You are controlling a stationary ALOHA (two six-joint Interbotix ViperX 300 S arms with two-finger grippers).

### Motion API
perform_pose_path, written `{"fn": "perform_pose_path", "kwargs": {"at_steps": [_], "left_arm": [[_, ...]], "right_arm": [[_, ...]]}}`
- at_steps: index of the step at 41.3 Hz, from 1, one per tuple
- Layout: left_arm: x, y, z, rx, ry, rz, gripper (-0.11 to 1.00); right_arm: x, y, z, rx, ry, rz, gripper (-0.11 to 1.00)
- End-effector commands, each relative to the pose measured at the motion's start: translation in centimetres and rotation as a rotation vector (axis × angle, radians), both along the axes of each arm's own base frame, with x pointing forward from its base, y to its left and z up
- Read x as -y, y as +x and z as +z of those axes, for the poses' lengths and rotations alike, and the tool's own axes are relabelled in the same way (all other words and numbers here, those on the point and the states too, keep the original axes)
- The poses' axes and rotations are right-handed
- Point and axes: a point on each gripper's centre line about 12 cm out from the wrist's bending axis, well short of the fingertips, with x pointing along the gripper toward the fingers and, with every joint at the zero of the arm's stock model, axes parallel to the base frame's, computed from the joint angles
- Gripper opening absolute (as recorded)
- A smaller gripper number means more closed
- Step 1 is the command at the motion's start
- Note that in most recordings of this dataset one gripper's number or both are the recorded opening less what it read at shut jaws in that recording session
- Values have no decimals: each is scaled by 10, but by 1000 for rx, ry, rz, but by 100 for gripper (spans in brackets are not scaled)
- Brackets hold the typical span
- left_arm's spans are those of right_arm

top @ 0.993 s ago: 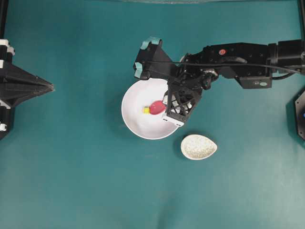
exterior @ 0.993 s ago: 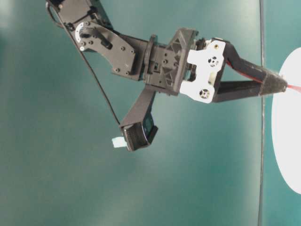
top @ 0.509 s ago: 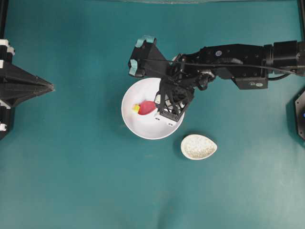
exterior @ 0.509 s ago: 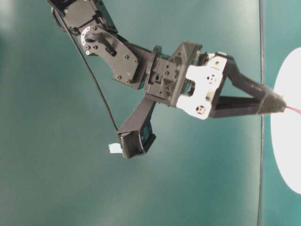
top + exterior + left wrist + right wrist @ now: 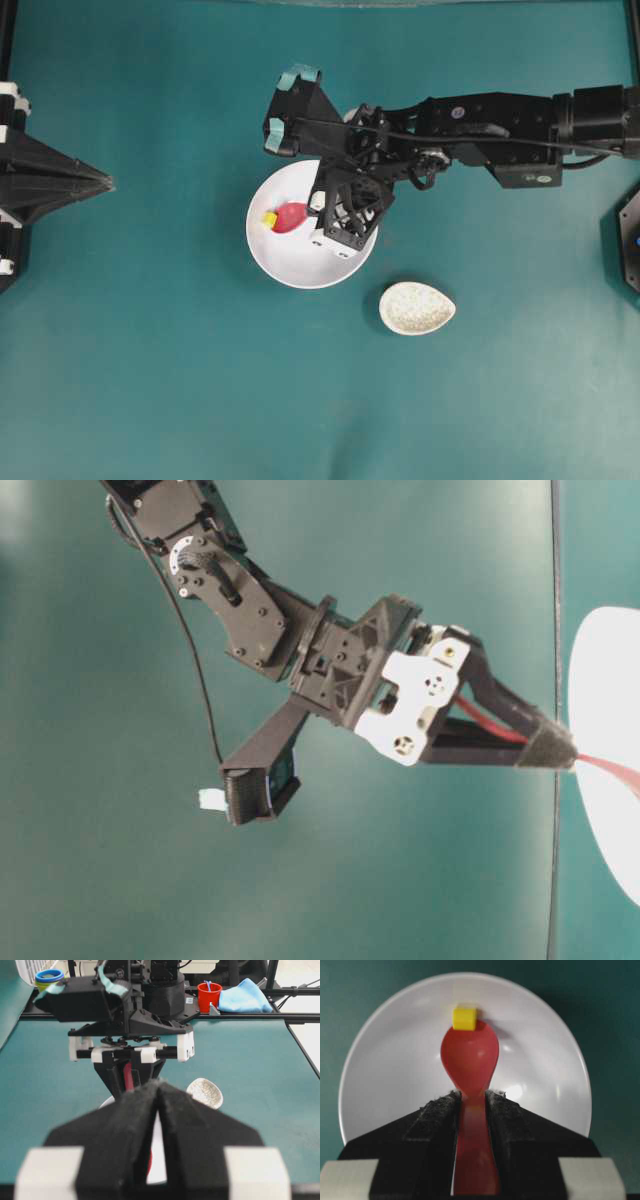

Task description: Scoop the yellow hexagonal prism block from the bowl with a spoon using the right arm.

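I count one bowl (image 5: 395,1060), one yellow block (image 5: 464,1018) touching one spoon (image 5: 470,1057), which my right gripper (image 5: 470,1097) clamps; left gripper (image 5: 159,1091) closed, empty.

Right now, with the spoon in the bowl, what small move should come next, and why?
Probably nudge the spoon forward and tip it under the block. The block sits at the scoop's tip against the bowl wall, not yet in it, and the right gripper grips the handle firmly.
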Motion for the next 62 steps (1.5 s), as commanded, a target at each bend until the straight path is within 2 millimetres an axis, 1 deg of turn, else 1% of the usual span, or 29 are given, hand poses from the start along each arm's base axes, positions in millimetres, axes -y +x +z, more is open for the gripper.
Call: {"fn": "perform_pose_path", "kwargs": {"at_steps": [1, 14, 31, 46, 55, 62], "left_arm": [[0, 2, 12, 29, 2, 1, 6], [0, 2, 12, 29, 2, 1, 6], [0, 2, 12, 31, 2, 1, 6], [0, 2, 12, 31, 2, 0, 6], [0, 2, 12, 31, 2, 1, 6], [0, 2, 13, 32, 0, 1, 6]], "right_arm": [[2, 4, 25, 77, -14, -2, 24], [2, 4, 30, 91, -16, -2, 24], [2, 4, 51, 175, -28, -10, 24], [3, 5, 54, 196, -34, -11, 24], [3, 3, 65, 221, -42, -8, 24], [3, 1, 79, 251, -66, 0, 24]]}}
